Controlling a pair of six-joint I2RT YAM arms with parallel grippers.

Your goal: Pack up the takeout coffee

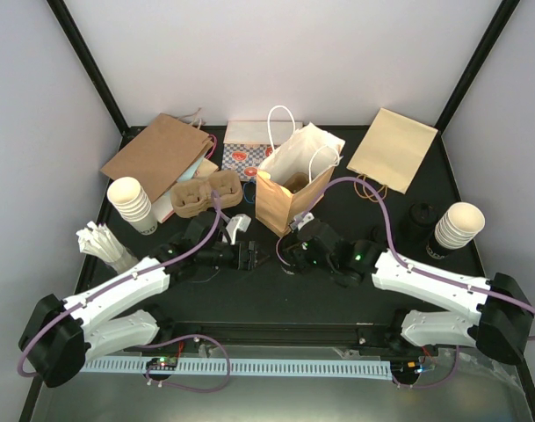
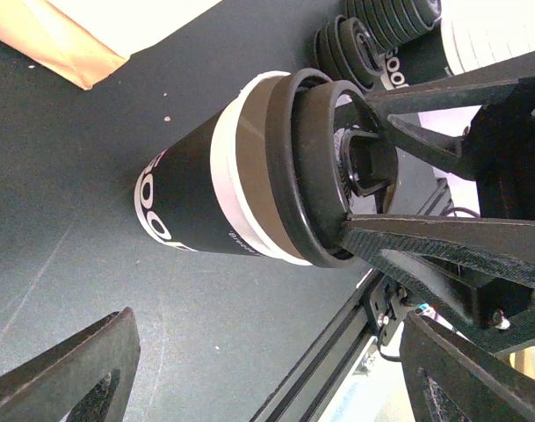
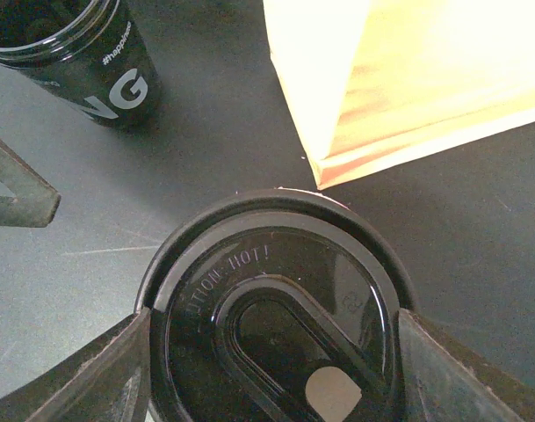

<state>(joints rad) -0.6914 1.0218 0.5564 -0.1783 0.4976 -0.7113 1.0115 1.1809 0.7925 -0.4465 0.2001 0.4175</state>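
A black takeout coffee [image 2: 206,189] with a white band and a black lid [image 3: 276,308] is between the fingers of my right gripper [image 3: 274,318], which is shut on the lid's rim from above. I cannot tell whether its base touches the mat. My left gripper [image 2: 269,352] stands open just beside it, nothing between its fingers [image 2: 83,369]. Both grippers, left [image 1: 252,257] and right [image 1: 291,255], meet in front of the open brown paper bag [image 1: 285,195]. A second black cup [image 3: 69,53], with a black lid on, stands nearby.
A cardboard cup tray [image 1: 206,192] lies left of the bag. White paper cup stacks stand at left [image 1: 131,204] and right [image 1: 458,227], black lids [image 2: 381,26] by the right one. Flat brown bags [image 1: 157,154] [image 1: 392,148] and a patterned box [image 1: 246,149] lie behind.
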